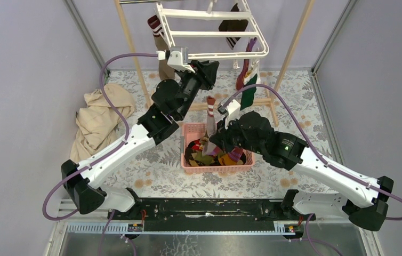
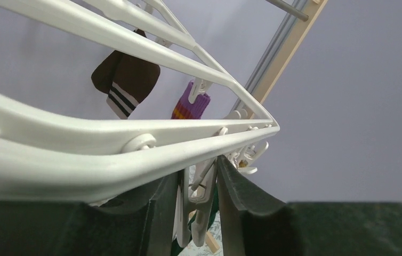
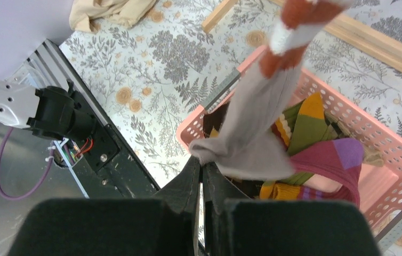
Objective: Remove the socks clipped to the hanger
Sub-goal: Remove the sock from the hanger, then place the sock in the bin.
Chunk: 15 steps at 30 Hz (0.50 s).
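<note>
1. One hanger (image 1: 225,54), tilted, high at the back; four socks (image 1: 241,76) counted clipped to it.
2. Left gripper (image 2: 198,186): jaws narrow around one clip (image 2: 205,198); contact unclear.
3. Right gripper (image 3: 201,169): pinching one grey sock (image 3: 252,128) over one pink basket (image 3: 401,156).

The white hanger (image 1: 209,33) is hanging up high, and a few socks (image 1: 249,88) are dangling from its clips (brown striped, purple, red, green). A grey sock (image 3: 257,122) with red stripes is drooping over a pile of colourful loose socks (image 3: 316,128).
</note>
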Each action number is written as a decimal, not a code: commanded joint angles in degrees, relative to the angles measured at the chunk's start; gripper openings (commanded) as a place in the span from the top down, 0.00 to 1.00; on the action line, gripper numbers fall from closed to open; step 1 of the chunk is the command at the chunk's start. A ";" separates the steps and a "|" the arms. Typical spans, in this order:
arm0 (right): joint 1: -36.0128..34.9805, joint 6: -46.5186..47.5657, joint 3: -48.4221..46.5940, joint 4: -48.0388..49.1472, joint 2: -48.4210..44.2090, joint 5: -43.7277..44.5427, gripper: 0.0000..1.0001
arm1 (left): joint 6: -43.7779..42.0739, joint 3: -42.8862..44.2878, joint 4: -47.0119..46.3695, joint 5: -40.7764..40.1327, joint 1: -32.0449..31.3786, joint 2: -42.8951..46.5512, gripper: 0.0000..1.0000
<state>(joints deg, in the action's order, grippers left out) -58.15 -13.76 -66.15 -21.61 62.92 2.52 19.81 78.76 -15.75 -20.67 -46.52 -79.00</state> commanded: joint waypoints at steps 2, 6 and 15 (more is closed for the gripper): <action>-0.56 0.18 2.08 -0.55 -1.88 1.11 1.00 | -2.06 0.71 -0.81 0.69 0.12 1.32 0.69; -0.56 -0.12 3.37 -0.09 -2.17 1.85 1.00 | -2.06 -0.09 -1.08 0.62 0.12 1.97 0.70; -0.43 -0.87 8.75 3.67 -0.28 4.48 1.00 | -1.53 -1.30 1.57 0.54 0.12 3.69 0.30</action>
<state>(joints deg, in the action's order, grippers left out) -58.30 -14.00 -58.78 -21.93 62.33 4.23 18.85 78.24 -15.11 -20.14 -46.52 -77.38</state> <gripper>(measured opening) 0.061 0.633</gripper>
